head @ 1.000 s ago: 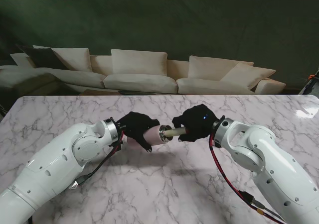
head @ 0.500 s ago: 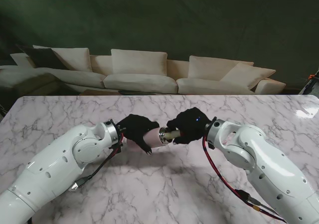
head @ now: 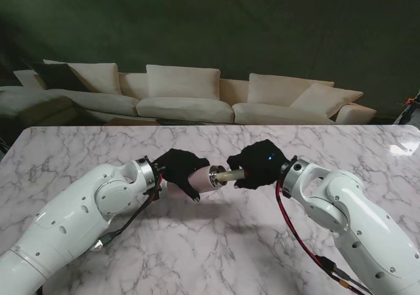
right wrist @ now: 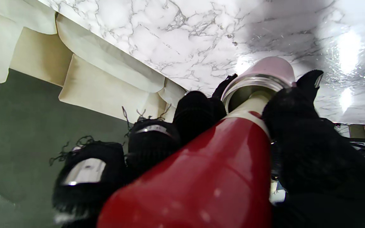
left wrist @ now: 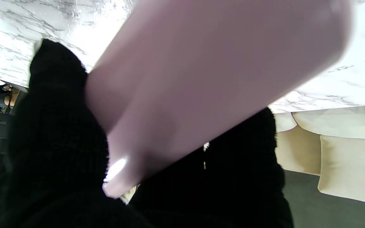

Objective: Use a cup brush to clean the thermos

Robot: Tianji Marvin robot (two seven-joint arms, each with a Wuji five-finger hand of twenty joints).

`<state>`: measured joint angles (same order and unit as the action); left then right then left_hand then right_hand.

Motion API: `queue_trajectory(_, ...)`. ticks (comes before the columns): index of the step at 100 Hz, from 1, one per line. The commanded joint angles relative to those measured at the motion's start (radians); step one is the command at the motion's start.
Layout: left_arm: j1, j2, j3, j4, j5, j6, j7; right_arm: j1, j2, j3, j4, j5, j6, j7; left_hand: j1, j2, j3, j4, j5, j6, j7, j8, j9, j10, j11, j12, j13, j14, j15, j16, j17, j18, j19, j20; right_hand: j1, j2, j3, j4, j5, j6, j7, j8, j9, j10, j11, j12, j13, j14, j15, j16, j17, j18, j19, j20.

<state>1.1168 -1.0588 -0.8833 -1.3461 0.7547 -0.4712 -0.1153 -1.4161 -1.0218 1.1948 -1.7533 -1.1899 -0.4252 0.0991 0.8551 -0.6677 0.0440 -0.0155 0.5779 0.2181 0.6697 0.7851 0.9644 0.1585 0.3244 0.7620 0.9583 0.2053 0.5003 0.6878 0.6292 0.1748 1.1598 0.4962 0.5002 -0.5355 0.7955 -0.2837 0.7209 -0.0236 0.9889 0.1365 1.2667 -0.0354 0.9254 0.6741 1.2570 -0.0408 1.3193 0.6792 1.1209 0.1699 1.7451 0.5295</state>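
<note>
A pink thermos (head: 200,177) lies sideways above the marble table, with my left hand (head: 178,168) shut on its body and its steel mouth (head: 215,177) pointing toward my right hand. The cup brush (head: 231,174) has a cream shaft that enters that mouth, and my right hand (head: 260,164) is shut on its handle. In the right wrist view the red handle (right wrist: 201,177) runs up to the cream shaft (right wrist: 252,103) inside the steel rim (right wrist: 255,80). The left wrist view is filled by the pink thermos (left wrist: 208,82) between black gloved fingers (left wrist: 55,126).
The white marble table (head: 216,242) spreads under both arms. A cream sofa (head: 184,95) with cushions stands beyond its far edge. Red cables hang from both forearms.
My right hand pushed the brush deeper into the thermos half a second ago, then drew it back out to the right. The left hand and thermos stayed almost still.
</note>
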Motion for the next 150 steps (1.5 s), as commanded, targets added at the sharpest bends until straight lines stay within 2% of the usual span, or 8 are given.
queue_trajectory(1,-0.006,-0.001,0.004,0.005,0.002,0.002,-0.011,0.01,0.002,-0.01,0.001,-0.001,-0.006,-0.004,0.376,0.39,0.341,0.04,0.086,-0.229,0.15,0.052,0.015,-0.051,0.041,0.014,0.097,-0.128,0.185,0.05,0.025,-0.142,0.055,0.021,0.139,0.079,0.108,0.027,0.063,-0.134,0.043,-0.014,0.086,-0.047,0.078,0.011,0.066,-0.119,0.21,0.085,0.041,0.003,0.119,-0.01)
queue_trajectory(24,-0.013,-0.004,0.019,0.0,-0.006,0.0,-0.008,0.094,0.0,-0.118,0.09,0.048,0.007,0.005,0.376,0.391,0.341,0.039,0.084,-0.23,0.15,0.052,0.014,-0.05,0.041,0.014,0.095,-0.131,0.185,0.049,0.024,-0.142,0.056,0.021,0.139,0.074,0.114,0.027,0.071,-0.124,0.041,-0.019,0.1,-0.044,0.066,0.003,0.065,-0.107,0.214,0.089,0.042,0.013,0.125,-0.007)
queue_trajectory(35,-0.015,-0.003,0.02,0.0,-0.006,0.002,-0.011,0.112,-0.001,-0.14,0.105,0.057,0.009,0.001,0.376,0.391,0.341,0.039,0.085,-0.23,0.151,0.052,0.014,-0.05,0.041,0.014,0.095,-0.13,0.186,0.049,0.024,-0.142,0.056,0.021,0.138,0.075,0.116,0.026,0.071,-0.124,0.042,-0.019,0.102,-0.047,0.063,0.001,0.065,-0.106,0.214,0.09,0.042,0.013,0.125,-0.007)
queue_trajectory(77,-0.002,0.002,-0.006,0.003,0.013,0.0,-0.014,-0.009,-0.009,0.014,-0.027,0.065,0.044,0.008,0.378,0.393,0.34,0.039,0.086,-0.229,0.15,0.052,0.014,-0.05,0.041,0.014,0.094,-0.13,0.187,0.049,0.023,-0.141,0.056,0.02,0.144,0.075,0.113,0.026,0.072,-0.121,0.04,-0.02,0.102,-0.04,0.062,0.002,0.065,-0.099,0.214,0.092,0.041,0.019,0.124,-0.006)
queue_trajectory(89,-0.005,0.001,-0.003,0.005,0.014,-0.001,-0.009,0.006,-0.008,-0.008,-0.008,0.077,0.044,0.012,0.377,0.39,0.339,0.039,0.086,-0.228,0.15,0.051,0.014,-0.049,0.041,0.014,0.094,-0.128,0.187,0.049,0.023,-0.141,0.056,0.02,0.145,0.076,0.111,0.026,0.073,-0.121,0.039,-0.02,0.101,-0.039,0.062,0.002,0.065,-0.098,0.213,0.092,0.041,0.023,0.123,-0.006)
queue_trajectory(109,-0.011,0.0,0.008,0.0,0.015,-0.009,-0.006,0.082,-0.007,-0.108,0.072,0.09,0.037,0.008,0.377,0.392,0.34,0.039,0.086,-0.229,0.15,0.051,0.014,-0.05,0.041,0.014,0.095,-0.13,0.189,0.049,0.024,-0.142,0.057,0.021,0.143,0.078,0.109,0.027,0.073,-0.125,0.038,-0.019,0.101,-0.041,0.062,0.003,0.065,-0.098,0.213,0.092,0.041,0.025,0.123,-0.006)
queue_trajectory(120,-0.009,-0.001,0.004,-0.003,0.014,-0.009,-0.005,0.089,-0.007,-0.117,0.075,0.091,0.037,0.006,0.378,0.392,0.34,0.039,0.086,-0.228,0.15,0.051,0.014,-0.049,0.041,0.014,0.094,-0.13,0.189,0.049,0.025,-0.142,0.058,0.021,0.143,0.08,0.108,0.027,0.071,-0.129,0.039,-0.017,0.1,-0.043,0.062,0.003,0.065,-0.098,0.213,0.093,0.041,0.025,0.123,-0.006)
queue_trajectory(150,0.003,0.004,-0.019,0.001,0.029,-0.011,-0.005,-0.021,-0.011,0.023,-0.039,0.095,0.055,0.024,0.377,0.392,0.341,0.04,0.087,-0.229,0.151,0.052,0.015,-0.049,0.043,0.015,0.095,-0.129,0.19,0.049,0.025,-0.142,0.06,0.021,0.145,0.08,0.106,0.028,0.072,-0.13,0.039,-0.014,0.098,-0.041,0.067,0.006,0.065,-0.104,0.213,0.093,0.042,0.017,0.124,-0.006)
